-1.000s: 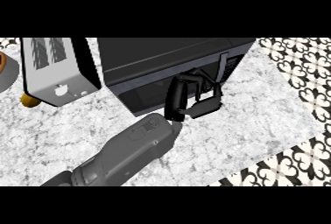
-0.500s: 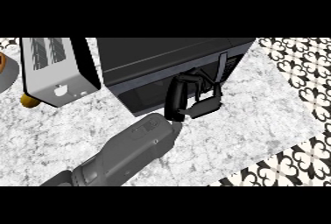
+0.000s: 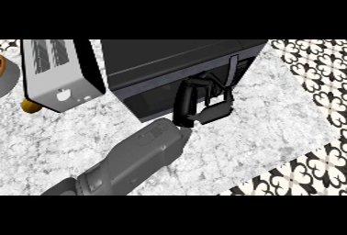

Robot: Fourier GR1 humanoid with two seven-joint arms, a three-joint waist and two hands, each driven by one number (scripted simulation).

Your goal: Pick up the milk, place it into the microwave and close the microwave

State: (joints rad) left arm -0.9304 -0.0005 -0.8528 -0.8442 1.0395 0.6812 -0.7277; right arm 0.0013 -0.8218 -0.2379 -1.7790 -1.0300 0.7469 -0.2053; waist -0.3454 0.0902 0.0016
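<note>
— One hand shows, and which of the two it is I cannot tell; its grey forearm comes up from the lower edge, left of the middle. No other hand is in view.

— Where is the milk?

— It cannot be made out anywhere. The microwave fills the top middle, and its dark front gives no look inside.

— What is the hand doing?

— It lies against the microwave's front, near the right end. Black fingers on black door: whether they are spread, curled or pressing flat is not clear. A pale strip, perhaps the handle, runs just above it.

— What else is cut off?

— A toaster at the upper left, its top running out of view, with a small orange-brown thing peeking from under its corner. Something round and brown sits at the left edge, mostly out of view.

— And the surface?

— A grey-white marbled counter, with black-and-white patterned tile along the right and lower right.
</note>
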